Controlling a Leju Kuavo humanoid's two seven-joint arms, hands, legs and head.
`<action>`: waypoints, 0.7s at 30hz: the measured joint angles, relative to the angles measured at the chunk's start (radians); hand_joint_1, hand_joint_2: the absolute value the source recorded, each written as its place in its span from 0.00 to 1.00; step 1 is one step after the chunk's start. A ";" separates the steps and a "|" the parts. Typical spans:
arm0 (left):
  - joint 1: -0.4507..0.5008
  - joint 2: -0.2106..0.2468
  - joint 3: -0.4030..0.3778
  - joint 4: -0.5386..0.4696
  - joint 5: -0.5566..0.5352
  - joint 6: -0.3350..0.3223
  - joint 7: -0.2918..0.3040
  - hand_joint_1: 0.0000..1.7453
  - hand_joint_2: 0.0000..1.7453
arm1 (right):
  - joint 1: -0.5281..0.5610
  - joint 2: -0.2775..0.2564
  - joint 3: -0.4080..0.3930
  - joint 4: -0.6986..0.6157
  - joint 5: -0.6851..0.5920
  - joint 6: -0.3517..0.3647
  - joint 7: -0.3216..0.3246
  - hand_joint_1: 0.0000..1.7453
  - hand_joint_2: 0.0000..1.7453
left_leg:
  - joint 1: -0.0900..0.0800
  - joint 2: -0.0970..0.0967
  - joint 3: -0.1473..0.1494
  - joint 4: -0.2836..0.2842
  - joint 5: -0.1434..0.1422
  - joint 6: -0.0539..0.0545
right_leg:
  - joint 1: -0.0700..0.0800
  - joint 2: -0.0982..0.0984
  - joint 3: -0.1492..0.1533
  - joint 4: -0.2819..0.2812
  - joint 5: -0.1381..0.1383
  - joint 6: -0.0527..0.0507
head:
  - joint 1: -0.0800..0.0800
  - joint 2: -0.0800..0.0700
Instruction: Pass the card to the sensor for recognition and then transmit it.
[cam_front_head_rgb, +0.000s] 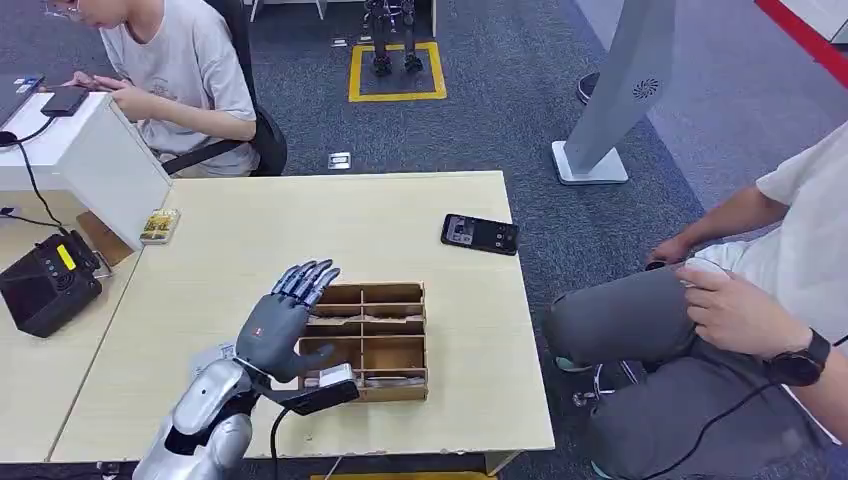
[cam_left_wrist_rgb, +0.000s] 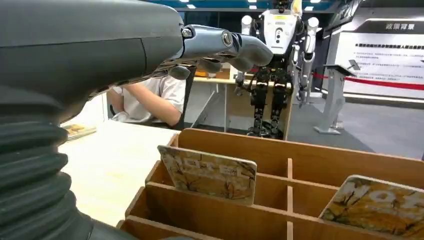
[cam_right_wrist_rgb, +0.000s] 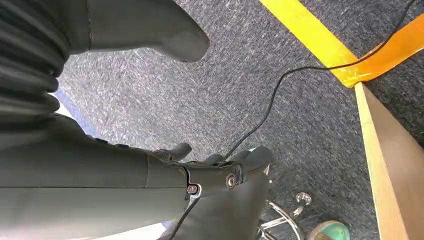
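A wooden divider box (cam_front_head_rgb: 392, 352) sits on the pale table near its front edge. Patterned cards stand in its slots: one upright card (cam_left_wrist_rgb: 207, 172) just under my left hand, another card (cam_left_wrist_rgb: 380, 205) in a slot beside it. My left hand (cam_front_head_rgb: 280, 325) hovers over the box's left side with fingers (cam_left_wrist_rgb: 215, 47) stretched out and nothing in them. A black reader device (cam_front_head_rgb: 45, 285) with a yellow label lies on the neighbouring table to the left. My right hand (cam_right_wrist_rgb: 210, 172) hangs beside my body over grey carpet, fingers loose and holding nothing.
A black phone (cam_front_head_rgb: 480, 233) lies at the table's right side. A white box (cam_front_head_rgb: 85, 150) and a small patterned packet (cam_front_head_rgb: 159, 226) stand at the left. One person (cam_front_head_rgb: 185, 70) sits behind the table, another person (cam_front_head_rgb: 740, 310) close on the right.
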 joint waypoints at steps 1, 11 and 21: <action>0.000 0.000 0.000 0.002 -0.004 0.001 0.001 0.00 1.00 | 0.000 0.000 0.001 0.000 0.000 0.000 0.000 0.00 1.00 | 0.000 0.000 0.000 0.000 0.000 0.000 | 0.000 0.000 0.000 0.000 0.000 0.000 | 0.000 0.000; 0.000 0.000 0.000 0.026 -0.038 0.004 0.016 0.00 1.00 | -0.006 0.006 0.002 0.000 0.000 0.000 0.000 0.00 1.00 | 0.000 0.000 0.000 0.000 0.000 0.000 | 0.000 0.000 0.000 0.000 0.000 0.000 | 0.000 0.000; -0.001 0.000 0.000 0.034 -0.038 0.004 0.017 0.00 1.00 | -0.008 0.007 0.002 0.000 0.000 0.000 0.000 0.00 1.00 | 0.000 0.000 0.000 0.000 0.000 0.000 | 0.000 0.000 0.000 0.000 0.000 0.000 | 0.000 0.000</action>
